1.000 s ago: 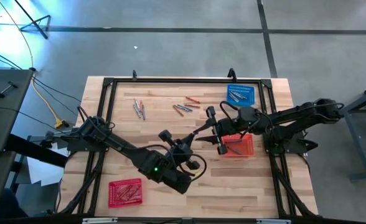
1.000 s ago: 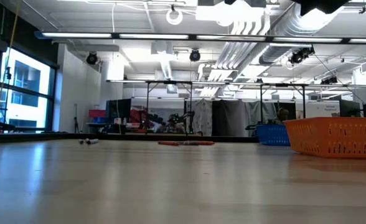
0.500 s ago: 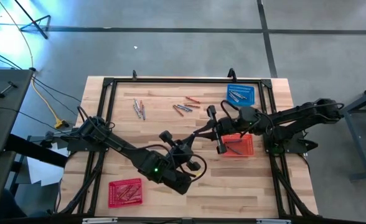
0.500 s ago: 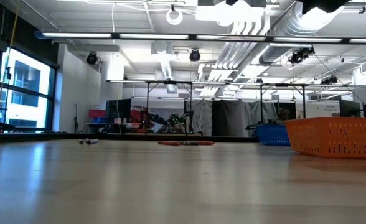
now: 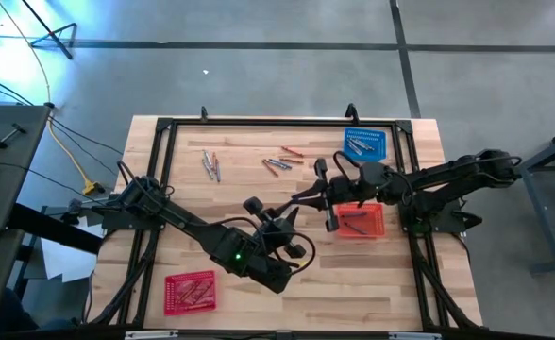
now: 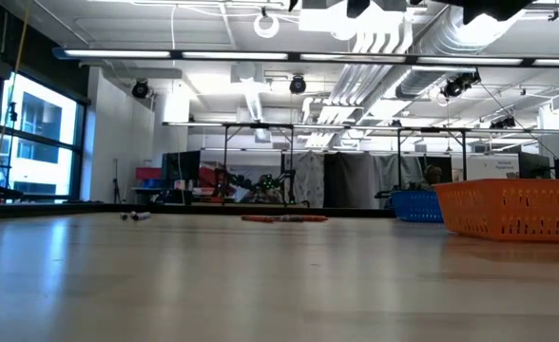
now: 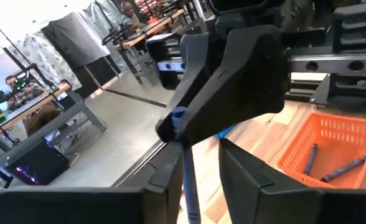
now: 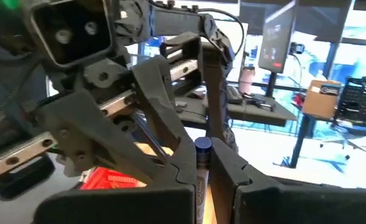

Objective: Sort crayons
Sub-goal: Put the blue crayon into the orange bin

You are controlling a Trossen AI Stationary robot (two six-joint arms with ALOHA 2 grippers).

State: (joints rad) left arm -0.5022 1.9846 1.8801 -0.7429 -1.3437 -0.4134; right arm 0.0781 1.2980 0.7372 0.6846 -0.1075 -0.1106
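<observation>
Beside the orange basket [image 5: 361, 220], both claws meet mid-desk. Only the wrist views show the blue crayon [image 8: 201, 163]: right claw [image 5: 301, 201] clamped on it, left claw [image 7: 195, 163] parted around it.

Loose crayons [image 5: 277, 164] lie behind both grippers, left of the blue basket

I can read no text, label, brand, number or sign anywhere I look: not on my arms, the baskets, the crayons or the room behind.
</observation>
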